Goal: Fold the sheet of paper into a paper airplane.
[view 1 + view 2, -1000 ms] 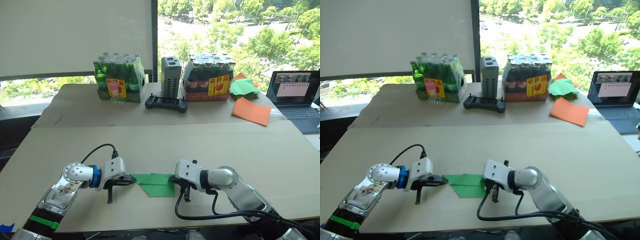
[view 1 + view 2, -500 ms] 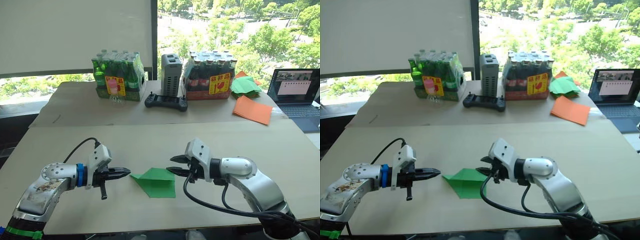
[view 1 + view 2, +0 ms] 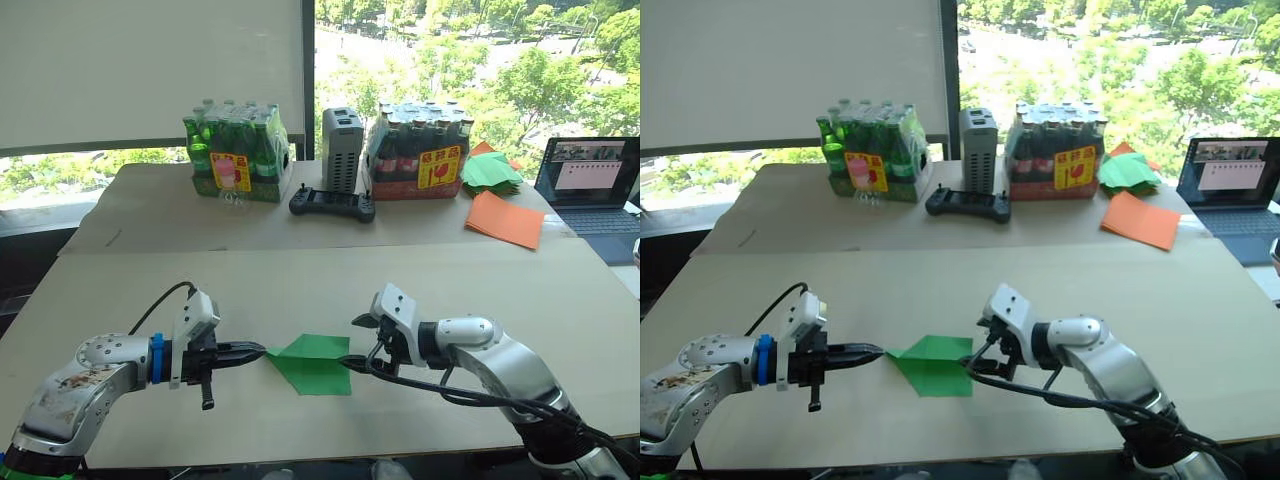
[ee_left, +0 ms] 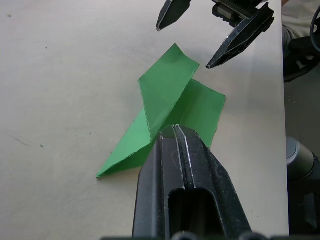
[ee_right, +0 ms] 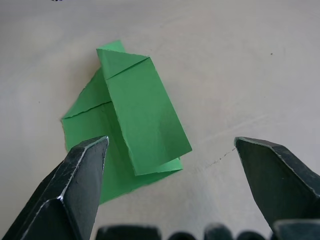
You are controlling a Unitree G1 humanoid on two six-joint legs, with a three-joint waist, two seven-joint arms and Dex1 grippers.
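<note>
The left gripper (image 3: 252, 351) is seen low over the table (image 3: 560, 330), its two black fingers pressed together into a single narrow tip that is aimed at the pointed end of the sheet of paper (image 3: 312, 362) and lies just beside it; whether tip and paper touch cannot be told. The right gripper (image 3: 352, 343) is found on the opposite side of the sheet, its fingers (image 5: 82, 176) spread wide apart at the paper's blunt end, with nothing held between them. The sheet of paper, bright green and folded into a pointed shape, is laid flat on the table between the two grippers, with one folded flap lifted slightly along a crease. Well beyond the sheet, toward the window, a pack of green bottles (image 3: 237, 155), a grey box (image 3: 340, 150), a black controller (image 3: 332, 207) and a pack of dark bottles (image 3: 420, 152) are lined up. Beyond the sheet and toward the robot's right, orange sheets (image 3: 504, 220), a green paper stack (image 3: 492, 172) and a laptop (image 3: 588, 188) are seen
</note>
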